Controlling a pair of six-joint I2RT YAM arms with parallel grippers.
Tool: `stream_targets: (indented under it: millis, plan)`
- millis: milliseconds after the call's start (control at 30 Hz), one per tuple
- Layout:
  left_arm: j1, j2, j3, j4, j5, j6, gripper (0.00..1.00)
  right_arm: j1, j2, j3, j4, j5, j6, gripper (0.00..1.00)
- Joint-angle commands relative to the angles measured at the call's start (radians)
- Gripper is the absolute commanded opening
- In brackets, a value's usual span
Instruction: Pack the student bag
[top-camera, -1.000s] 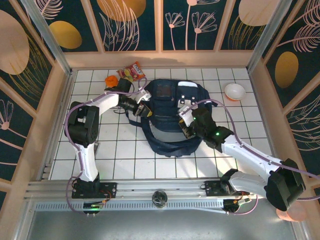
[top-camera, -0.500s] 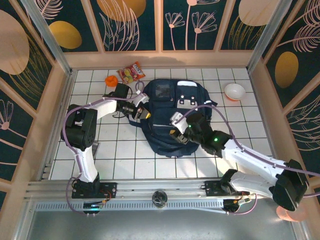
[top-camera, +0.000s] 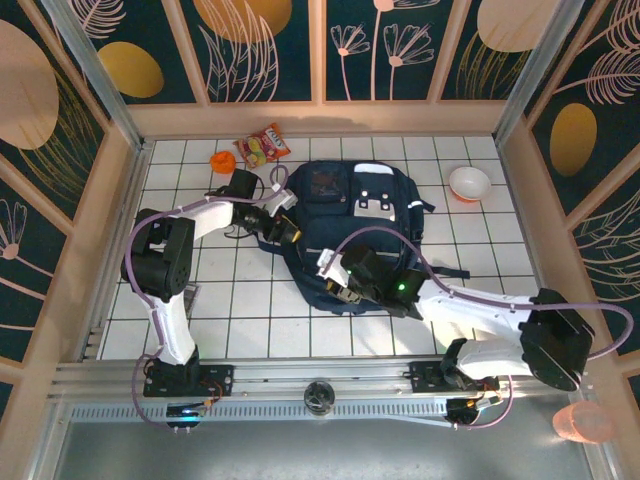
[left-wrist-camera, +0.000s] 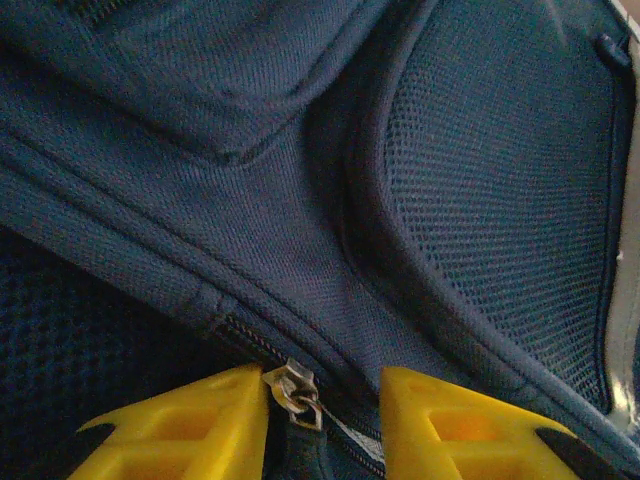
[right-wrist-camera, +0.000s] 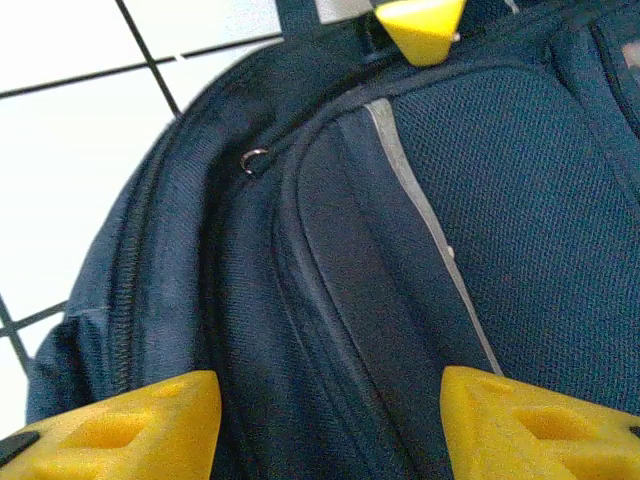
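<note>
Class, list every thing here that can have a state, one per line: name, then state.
bag: lying flat on the table, front side up.
zip pull: between the left gripper's fingers, not clamped.
left gripper: open, at the bag's zip.
right gripper: open, close over the bag.
bowl: upright, looks empty.
snack packet: lying flat beyond the bag.

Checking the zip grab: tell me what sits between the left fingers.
A metal zipper pull on the student bag lies there, per the left wrist view.
</note>
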Motion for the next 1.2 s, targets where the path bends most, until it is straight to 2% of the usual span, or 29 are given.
stream_targets:
  millis: [0,67,133,200,267,433,467,667,833,933,1167]
  plan:
    - [0.012,-0.025,-0.019,-0.060,0.061,0.052,0.30,-0.033,0.030,0.001,0.047,0.041,-0.019,0.57]
    - [0.018,-0.032,-0.028,-0.063,0.077,0.058,0.27,-0.051,0.045,0.004,0.048,0.060,-0.021,0.52]
    - [0.021,-0.042,-0.038,-0.057,0.098,0.061,0.25,-0.067,0.055,0.004,0.064,0.095,-0.017,0.40]
    - [0.021,-0.049,-0.046,-0.052,0.115,0.063,0.19,-0.082,0.064,0.008,0.080,0.129,-0.010,0.26]
    - [0.021,-0.054,-0.051,-0.048,0.116,0.062,0.14,-0.094,0.067,0.014,0.094,0.155,0.002,0.16]
    - [0.022,-0.079,-0.062,-0.021,0.078,0.068,0.02,-0.122,0.034,0.030,0.117,0.138,0.034,0.01]
    - [0.021,-0.089,-0.069,-0.006,0.062,0.065,0.00,-0.126,0.020,0.032,0.120,0.129,0.039,0.00]
    - [0.021,-0.154,-0.117,0.063,0.000,0.064,0.00,-0.171,-0.087,0.045,0.122,0.031,0.057,0.00]
    - [0.021,-0.229,-0.188,0.145,0.029,0.015,0.00,-0.206,-0.114,0.060,0.111,0.013,0.090,0.00]
    - [0.007,-0.271,-0.238,0.233,0.072,-0.119,0.00,-0.206,-0.085,0.060,0.109,0.017,0.106,0.00]
    - [-0.036,-0.341,-0.390,0.385,0.051,-0.470,0.00,-0.179,-0.027,0.041,0.138,0.017,0.125,0.00]
